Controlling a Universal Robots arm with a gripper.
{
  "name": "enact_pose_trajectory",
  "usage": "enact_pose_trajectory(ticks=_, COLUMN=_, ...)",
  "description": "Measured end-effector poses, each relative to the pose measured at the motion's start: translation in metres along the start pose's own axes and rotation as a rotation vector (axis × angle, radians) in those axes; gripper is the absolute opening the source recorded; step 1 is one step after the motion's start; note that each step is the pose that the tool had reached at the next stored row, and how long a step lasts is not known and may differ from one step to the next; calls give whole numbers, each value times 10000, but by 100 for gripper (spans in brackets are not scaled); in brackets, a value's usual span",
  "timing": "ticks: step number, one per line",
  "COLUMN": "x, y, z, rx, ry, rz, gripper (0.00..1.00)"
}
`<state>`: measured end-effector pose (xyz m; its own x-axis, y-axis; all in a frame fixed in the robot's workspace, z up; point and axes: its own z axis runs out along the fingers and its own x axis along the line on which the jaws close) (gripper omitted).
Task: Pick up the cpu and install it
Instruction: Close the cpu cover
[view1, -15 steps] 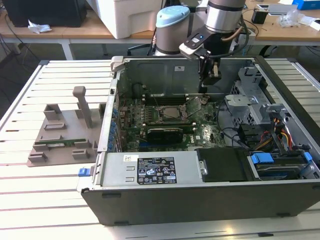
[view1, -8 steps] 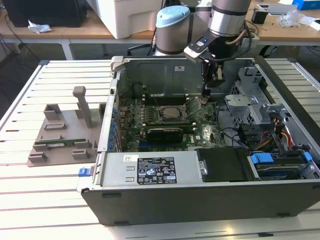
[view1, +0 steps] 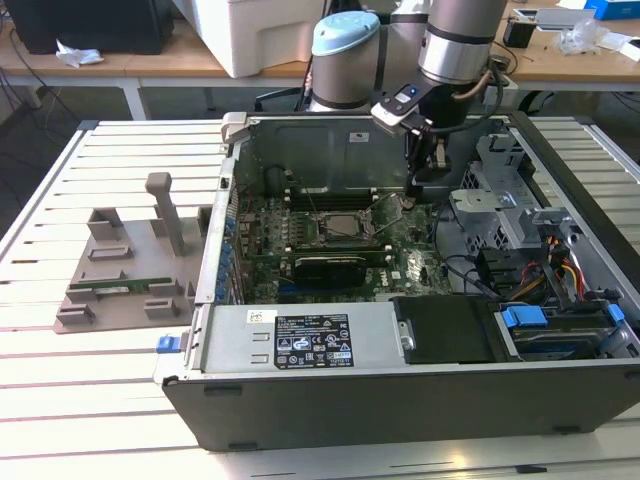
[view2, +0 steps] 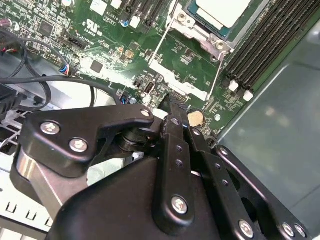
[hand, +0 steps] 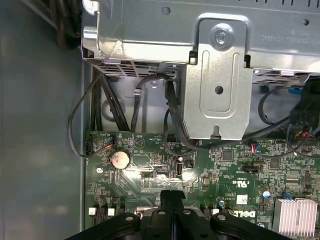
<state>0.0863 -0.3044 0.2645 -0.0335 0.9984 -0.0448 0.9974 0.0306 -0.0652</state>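
The cpu (view2: 223, 11), a flat chip with a silver-white top, lies in the metal-framed socket (view1: 335, 226) on the green motherboard (view1: 300, 255) inside the open computer case. My gripper (view1: 414, 192) hangs over the board to the exterior view's right of the socket, near a thin wire lever (view1: 386, 213) that runs along the socket's side. Both wrist views show the black fingers (view2: 173, 107) pressed together with nothing between them, their tips (hand: 171, 196) just above the board close to a round coin battery (hand: 120, 159).
The case's walls (view1: 230, 180) rise around the board. A drive cage (view1: 500, 215) and cable bundles (view1: 560, 270) crowd the exterior view's right, the power supply (view1: 300, 335) lies in front. A grey parts holder (view1: 130, 270) with a green memory stick sits on the table at the exterior view's left.
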Motion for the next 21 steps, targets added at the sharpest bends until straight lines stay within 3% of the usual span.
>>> enact_pose_trajectory(ticks=13, x=14, y=24, z=231, rx=4, ry=0, rz=0, gripper=11)
enact_pose_trajectory(ticks=21, x=16, y=-35, z=235, rx=-43, ry=3, rz=2, gripper=11)
